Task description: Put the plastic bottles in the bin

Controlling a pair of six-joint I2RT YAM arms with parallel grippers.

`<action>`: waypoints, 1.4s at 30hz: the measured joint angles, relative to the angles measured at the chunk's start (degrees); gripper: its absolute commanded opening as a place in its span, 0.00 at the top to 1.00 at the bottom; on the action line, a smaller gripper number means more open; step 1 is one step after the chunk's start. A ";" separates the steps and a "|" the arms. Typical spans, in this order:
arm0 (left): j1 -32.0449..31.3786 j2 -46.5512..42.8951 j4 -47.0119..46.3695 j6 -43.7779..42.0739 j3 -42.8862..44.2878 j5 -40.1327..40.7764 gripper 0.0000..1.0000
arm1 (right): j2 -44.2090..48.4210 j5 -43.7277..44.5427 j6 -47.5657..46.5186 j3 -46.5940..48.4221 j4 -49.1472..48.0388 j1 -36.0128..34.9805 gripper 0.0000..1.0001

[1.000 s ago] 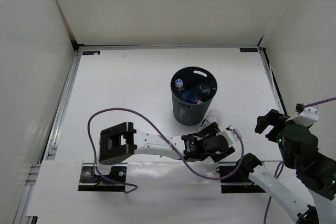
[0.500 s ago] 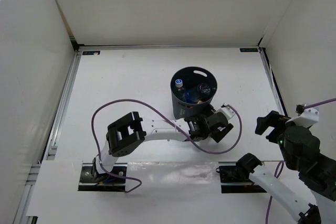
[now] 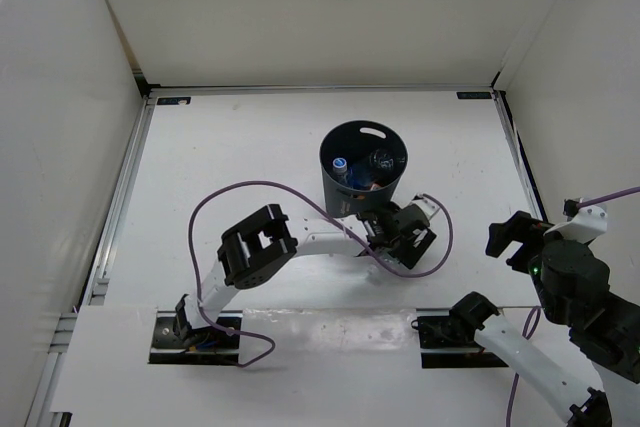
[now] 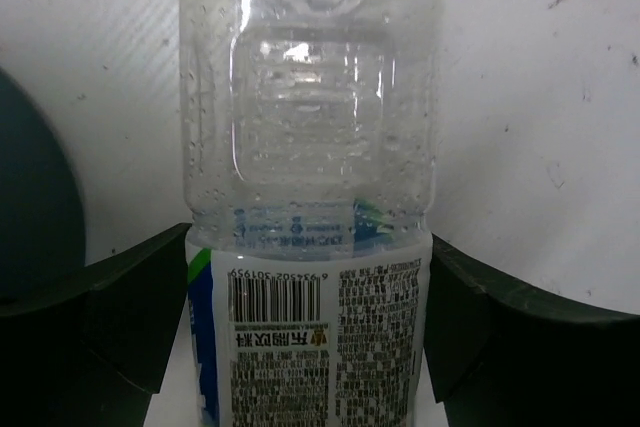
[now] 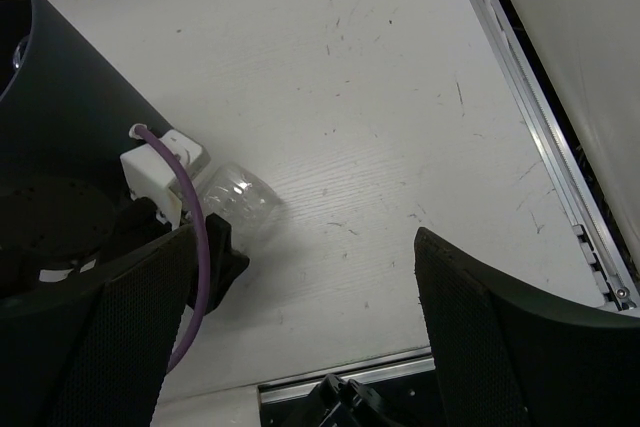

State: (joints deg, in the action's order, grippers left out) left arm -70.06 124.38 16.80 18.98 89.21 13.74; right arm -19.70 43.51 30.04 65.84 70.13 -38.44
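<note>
A clear plastic bottle [image 4: 310, 147] with a white and blue label lies on the table, base pointing away from the left wrist camera. My left gripper [image 4: 310, 282] is open, its jaws close against either side of the label. In the top view, the left gripper [image 3: 398, 229] sits just right of the bin's foot and covers the bottle. The dark grey bin [image 3: 345, 202] holds a blue-capped bottle [image 3: 340, 162], a clear one [image 3: 381, 160] and a bit of orange. My right gripper [image 5: 305, 242] hangs open over bare table, right of the bottle [image 5: 240, 202].
The bin's dark wall [image 4: 30, 197] is just left of the bottle. A purple cable [image 3: 250, 192] loops from the left arm across the table. White walls surround the table; a metal rail [image 5: 550, 147] runs along the right edge.
My left gripper has moved up the table toward the bin and slid around the clear bottle. The bin has shifted slightly up and left. The right arm has not moved.
</note>
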 measured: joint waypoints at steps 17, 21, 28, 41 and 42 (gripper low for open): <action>-6.27 -19.08 4.37 -5.20 3.61 4.04 0.32 | 0.28 0.09 0.22 0.00 0.04 0.15 0.10; -7.69 -28.48 3.96 -7.93 8.15 5.88 0.32 | 0.28 0.09 0.22 0.00 0.04 0.17 0.10; -4.72 -40.83 -1.84 -17.05 10.51 13.49 0.24 | 0.28 0.07 0.24 0.00 0.04 0.15 0.10; 11.26 -37.20 -29.70 -17.40 -2.23 11.78 0.19 | 0.28 0.04 0.22 0.00 0.04 -0.24 0.10; 11.17 -35.78 -33.27 -17.33 -3.93 11.76 0.19 | 0.28 0.07 0.22 0.00 0.04 -0.42 0.10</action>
State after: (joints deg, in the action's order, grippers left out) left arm -58.89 88.60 -16.47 1.65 85.27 25.50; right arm -19.42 43.57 30.26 65.84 70.17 -38.85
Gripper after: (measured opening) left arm 0.809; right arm 0.905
